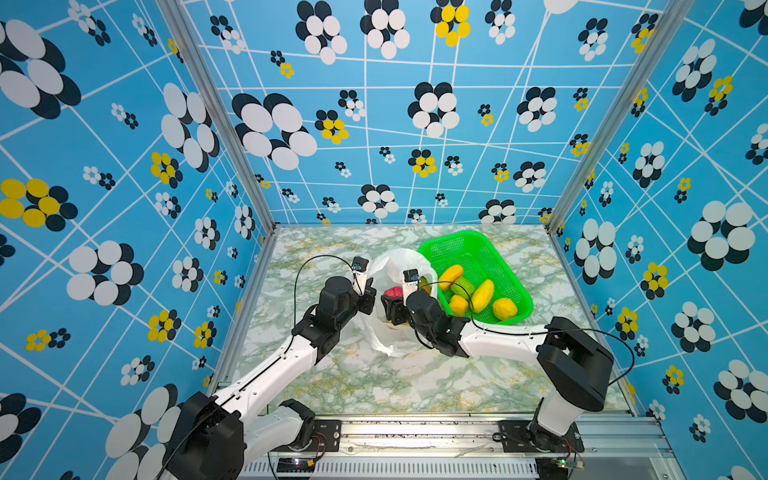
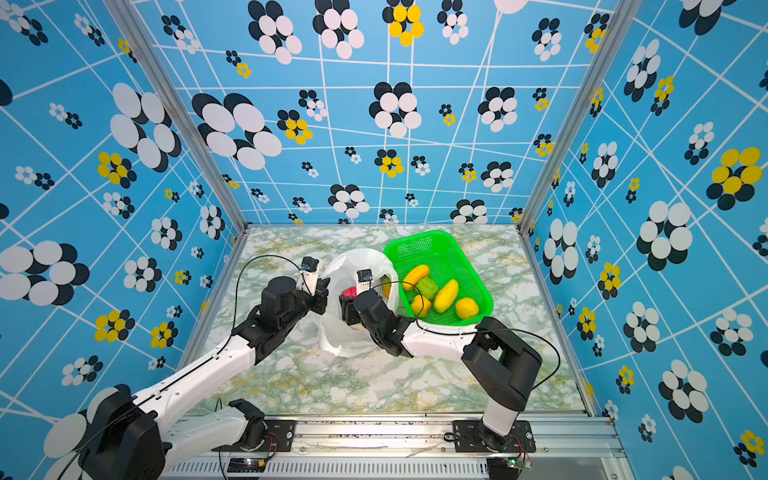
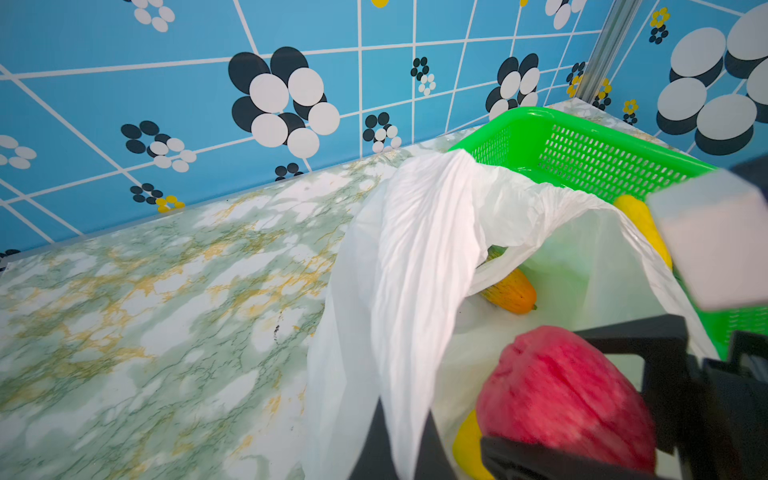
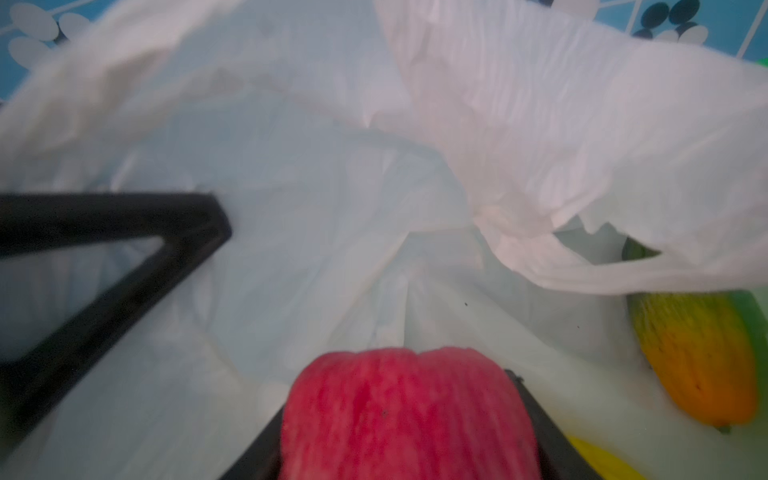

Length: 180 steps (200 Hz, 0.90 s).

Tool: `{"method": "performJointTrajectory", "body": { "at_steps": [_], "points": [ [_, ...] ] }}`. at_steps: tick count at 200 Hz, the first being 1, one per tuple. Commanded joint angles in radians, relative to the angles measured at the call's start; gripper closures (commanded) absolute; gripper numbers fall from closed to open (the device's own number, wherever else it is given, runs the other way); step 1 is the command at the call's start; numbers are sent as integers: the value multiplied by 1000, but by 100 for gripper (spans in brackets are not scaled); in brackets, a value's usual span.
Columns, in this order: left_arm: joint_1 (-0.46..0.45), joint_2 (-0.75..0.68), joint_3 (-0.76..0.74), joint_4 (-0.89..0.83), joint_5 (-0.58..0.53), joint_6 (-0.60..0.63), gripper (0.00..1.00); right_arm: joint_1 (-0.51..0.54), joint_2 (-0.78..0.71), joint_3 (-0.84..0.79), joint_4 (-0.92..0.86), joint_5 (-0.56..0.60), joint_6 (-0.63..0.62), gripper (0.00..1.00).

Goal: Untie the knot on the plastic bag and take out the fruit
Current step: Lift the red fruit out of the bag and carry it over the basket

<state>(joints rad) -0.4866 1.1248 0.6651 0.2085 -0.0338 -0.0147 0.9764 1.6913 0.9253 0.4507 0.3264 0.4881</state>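
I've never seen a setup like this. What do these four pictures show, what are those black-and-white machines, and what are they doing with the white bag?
Those are two robot arms, each ending in a two-fingered gripper. The two wide pictures come from two cameras overhead; the close-ups come from small cameras on the wrists. On the table are an open white bag and a green basket holding five toy fruits. The left gripper is shut on the bag's edge, holding it open. The right gripper reaches inside and grips a red fruit. A striped fruit lies in the bag too.
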Motion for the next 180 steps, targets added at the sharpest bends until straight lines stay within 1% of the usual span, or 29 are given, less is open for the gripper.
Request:
{"method": "performJointTrajectory", "body": {
  "at_steps": [1,13,29,49,61,77,94,107,122,134,151,168,180],
  "points": [
    [-9,-6,16,-6,2,-11,100,11,-124,-93,107,-5,-50,65],
    [-10,-8,15,-7,4,-13,100,11,-204,-156,138,21,-74,65],
    [-10,-12,11,-5,6,-13,100,11,-312,-222,135,95,-109,66],
    [-10,-11,10,2,18,-12,100,6,-426,-251,57,198,-151,66],
    [-10,-14,3,10,32,-7,100,-12,-482,-264,12,241,-162,67],
    [-14,-14,-10,37,37,9,100,-72,-543,-299,-29,266,-132,68],
    [-30,-21,-24,60,41,34,100,-200,-576,-323,-100,230,-33,70],
    [-59,-39,-44,91,55,70,100,-306,-567,-325,-151,170,42,70],
    [-109,-78,-83,143,77,121,100,-394,-524,-312,-178,116,83,70],
    [-156,-117,-120,187,90,170,100,-436,-470,-294,-181,89,93,71],
    [-209,-175,-178,253,80,230,100,-484,-381,-254,-185,49,108,71],
    [-219,-229,-238,320,79,252,100,-536,-280,-200,-185,-18,135,73],
    [-217,-258,-269,356,68,258,100,-559,-210,-164,-175,-40,143,72]
  ]
}}
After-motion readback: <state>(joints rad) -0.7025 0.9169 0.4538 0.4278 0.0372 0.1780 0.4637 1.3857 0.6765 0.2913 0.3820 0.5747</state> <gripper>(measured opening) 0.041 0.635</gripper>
